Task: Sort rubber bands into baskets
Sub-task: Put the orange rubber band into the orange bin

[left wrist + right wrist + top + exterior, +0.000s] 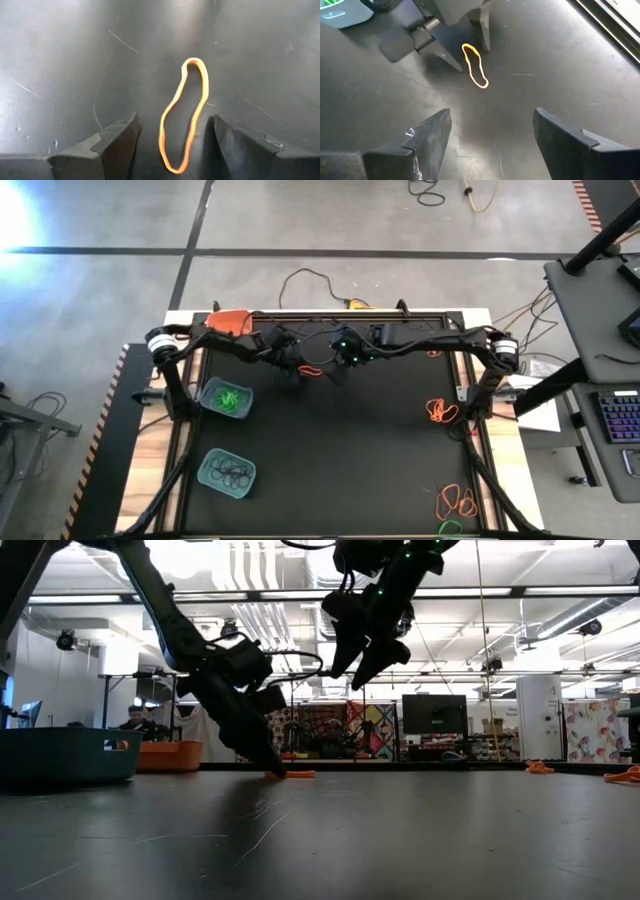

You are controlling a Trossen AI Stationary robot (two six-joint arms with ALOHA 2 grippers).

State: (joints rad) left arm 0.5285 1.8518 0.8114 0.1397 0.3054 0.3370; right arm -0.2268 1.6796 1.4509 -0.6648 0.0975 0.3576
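The left end effector (172,145) is lowered to the black desk (340,450) with its fingers spread, one on each side of a single orange rubber band (183,114); the band lies flat as a long narrow loop, its long axis running between the fingers and out beyond their tips; the right end effector (492,137) hangs above the desk just beside it, also parted and holding nothing. Farther out, a teal basket (226,398) on the desk's left side holds green bands (230,396); a second teal basket (226,472) nearer the front holds black bands; an orange basket (232,323) sits at the back left edge; loose orange bands (440,412) lie along the right side.
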